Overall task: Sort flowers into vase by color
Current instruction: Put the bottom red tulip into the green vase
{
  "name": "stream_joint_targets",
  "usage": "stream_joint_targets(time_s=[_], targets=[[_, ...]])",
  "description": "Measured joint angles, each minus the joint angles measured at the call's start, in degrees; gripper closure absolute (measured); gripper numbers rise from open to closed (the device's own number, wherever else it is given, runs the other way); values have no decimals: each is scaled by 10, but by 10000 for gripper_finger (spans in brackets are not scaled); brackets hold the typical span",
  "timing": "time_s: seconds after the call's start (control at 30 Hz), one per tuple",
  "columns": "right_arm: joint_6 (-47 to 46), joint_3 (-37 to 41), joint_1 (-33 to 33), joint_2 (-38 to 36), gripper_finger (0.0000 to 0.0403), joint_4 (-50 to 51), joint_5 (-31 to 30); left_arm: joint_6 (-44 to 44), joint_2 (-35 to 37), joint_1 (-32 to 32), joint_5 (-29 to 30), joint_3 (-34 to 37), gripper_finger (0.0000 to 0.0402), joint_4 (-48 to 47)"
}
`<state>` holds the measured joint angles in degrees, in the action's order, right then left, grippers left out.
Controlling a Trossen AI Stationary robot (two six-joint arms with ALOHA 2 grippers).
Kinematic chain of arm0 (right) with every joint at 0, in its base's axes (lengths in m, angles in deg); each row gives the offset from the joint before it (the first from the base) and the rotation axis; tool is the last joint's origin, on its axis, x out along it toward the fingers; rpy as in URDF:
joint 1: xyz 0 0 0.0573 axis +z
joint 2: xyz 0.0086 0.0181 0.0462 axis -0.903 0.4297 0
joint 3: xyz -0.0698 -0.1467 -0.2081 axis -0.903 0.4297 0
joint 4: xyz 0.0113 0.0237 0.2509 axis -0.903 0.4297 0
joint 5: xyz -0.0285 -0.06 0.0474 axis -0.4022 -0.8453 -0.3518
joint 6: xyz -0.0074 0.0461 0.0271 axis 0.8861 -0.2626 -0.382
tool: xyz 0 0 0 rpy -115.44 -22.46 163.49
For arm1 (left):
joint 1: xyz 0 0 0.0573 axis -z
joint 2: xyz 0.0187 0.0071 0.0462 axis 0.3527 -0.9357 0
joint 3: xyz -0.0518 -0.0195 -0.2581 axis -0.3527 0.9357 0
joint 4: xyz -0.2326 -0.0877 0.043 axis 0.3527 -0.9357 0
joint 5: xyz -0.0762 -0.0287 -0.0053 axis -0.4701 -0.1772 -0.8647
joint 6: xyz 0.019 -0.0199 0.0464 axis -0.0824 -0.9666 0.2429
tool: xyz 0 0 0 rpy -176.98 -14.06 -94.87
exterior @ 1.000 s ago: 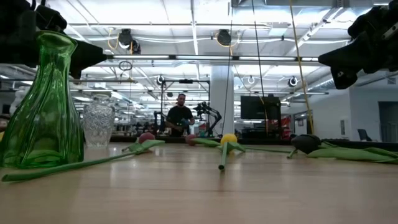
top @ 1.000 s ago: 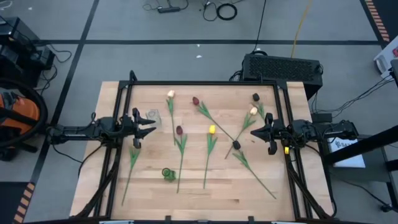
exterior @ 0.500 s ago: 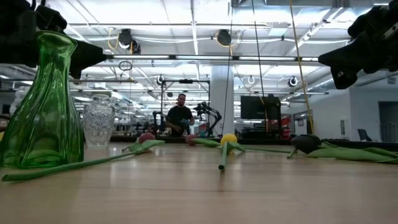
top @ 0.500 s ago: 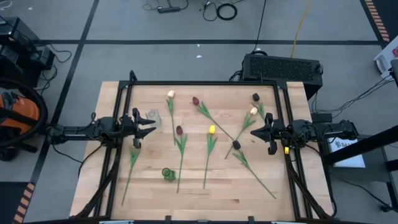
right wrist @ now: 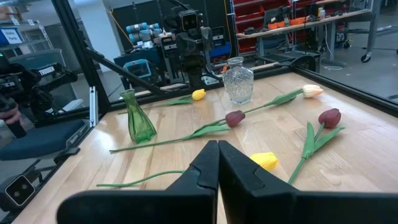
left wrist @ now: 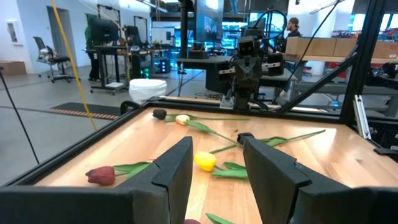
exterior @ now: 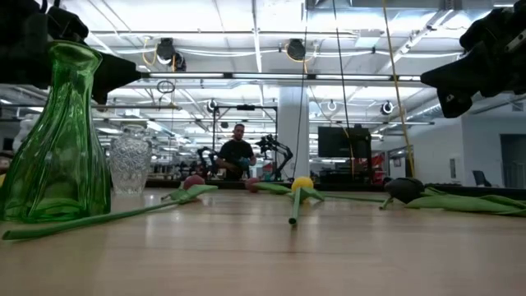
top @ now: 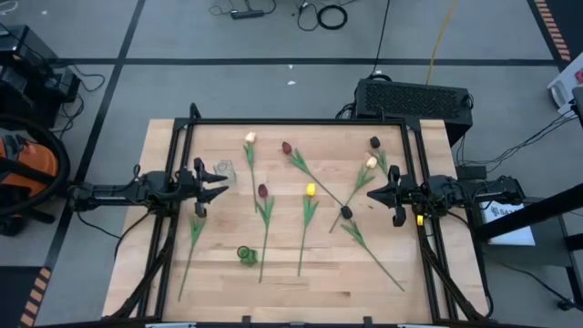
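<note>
Several tulips lie flat on the wooden table [top: 164, 273], stems resting on it: cream ones [top: 250, 138] [top: 371, 162], dark red ones [top: 286, 147] [top: 262, 190], a yellow one [top: 311, 189], darker ones [top: 374, 142] [top: 346, 211]. A green vase [top: 245, 253] stands upright near the front edge and a clear glass vase [top: 224, 169] stands by the left side. My left gripper [top: 225, 189] hovers open at the table's left side, and my right gripper [top: 369, 196] hovers shut at the right side. Both point level toward the middle and touch nothing.
A black frame [top: 291, 121] borders the table's far and side edges. One more flower stem [top: 189, 255] lies in front of the left arm. A dark box [top: 414, 96] sits behind the far right corner. A person [exterior: 237, 153] stands far behind the table.
</note>
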<state>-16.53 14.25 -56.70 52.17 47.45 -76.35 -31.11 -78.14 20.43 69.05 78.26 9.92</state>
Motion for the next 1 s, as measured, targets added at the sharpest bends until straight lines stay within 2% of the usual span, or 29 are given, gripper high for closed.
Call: stream_joint_targets(time_s=[0.23,0.73,1.0], targets=[[0,0,0,0,403,0,0,-1,0,0,0,0,251,40],[0,0,0,0,403,0,0,-222,0,0,-3,0,251,53],[0,0,0,0,403,0,0,-241,0,0,-22,0,251,54]])
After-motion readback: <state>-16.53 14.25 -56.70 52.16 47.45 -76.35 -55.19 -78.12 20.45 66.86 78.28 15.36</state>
